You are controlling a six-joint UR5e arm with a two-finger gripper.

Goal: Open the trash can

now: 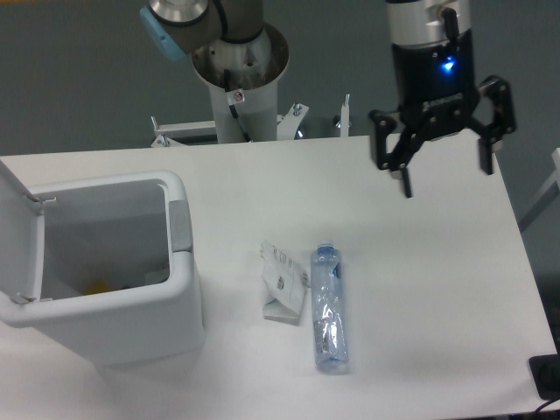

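While it hangs in the air over the far right part of the white table (420, 262), the gripper (445, 169) has its two black fingers (404, 175) spread wide apart and carries nothing between them. A blue light glows on the dark wrist housing just above the fingers, and the fingertips point down toward the tabletop without touching it. Well away from the gripper, at the opposite, left end of the table and nearer the front edge, stands the trash can (114, 315), a big boxy white bin with rounded corners. Its lid (16, 232) is swung up and back on the side farthest from the gripper, standing nearly upright, so the inside of the bin is open to view; something small and yellow lies at the bottom, too unclear to name. A grey push-button tab (179, 229) sits on the rim of the bin on the side that faces the gripper. Between the bin and the gripper, lower and to the left of the fingers, a clear plastic bottle (329, 308) with a blue cap lies on its side. Just beside the bottle, on the bin's side of it, lies a small crumpled white package (283, 282) with printing on it. Behind the table, left of the gripper, rises the arm's grey base column (241, 87).
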